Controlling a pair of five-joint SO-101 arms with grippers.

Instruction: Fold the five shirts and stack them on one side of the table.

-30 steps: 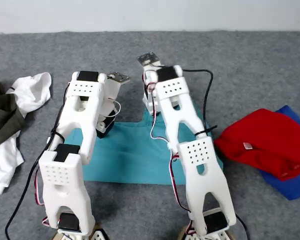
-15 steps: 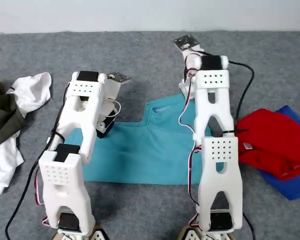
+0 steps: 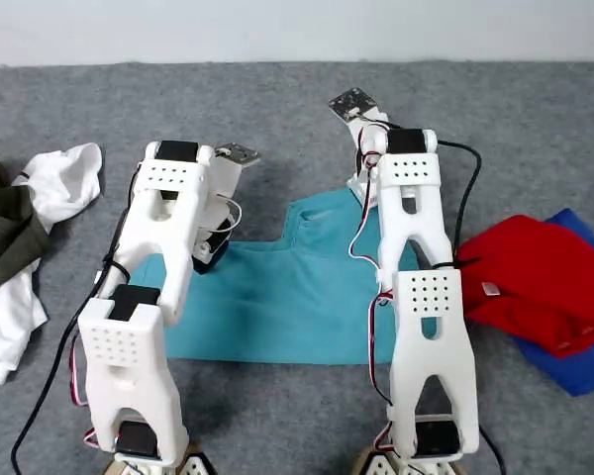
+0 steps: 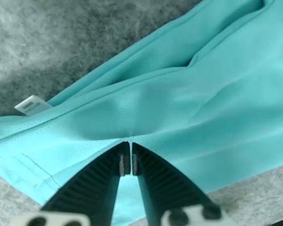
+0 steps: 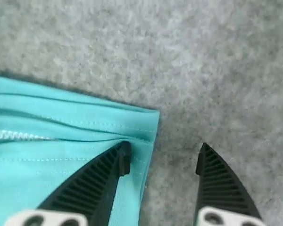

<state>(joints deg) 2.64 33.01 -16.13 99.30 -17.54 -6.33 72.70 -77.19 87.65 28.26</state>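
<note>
Left gripper point(image 4: 126, 162) stays clamped on the teal shirt point(image 4: 188, 103), which is spread at the centre of the table point(image 3: 277, 99). Farther off, the right gripper point(image 5: 162, 162), jaws apart at the shirt's 1 o'clock corner, has edged back toward 9 o'clock.

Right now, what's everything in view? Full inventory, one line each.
teal shirt: 1, teal, laid flat mid-table under both arms
red shirt: 1, red, bunched at right, lying on the blue shirt
blue shirt: 1, blue, right edge, mostly under the red one
white shirt: 1, white, crumpled at left
dark green shirt: 1, dark green, left edge, heaped with the white one
table: 1, grey, fuzzy surface
left fingers: black, shut on a pinch of teal shirt
right fingers: black, open, straddling a teal shirt corner
</note>
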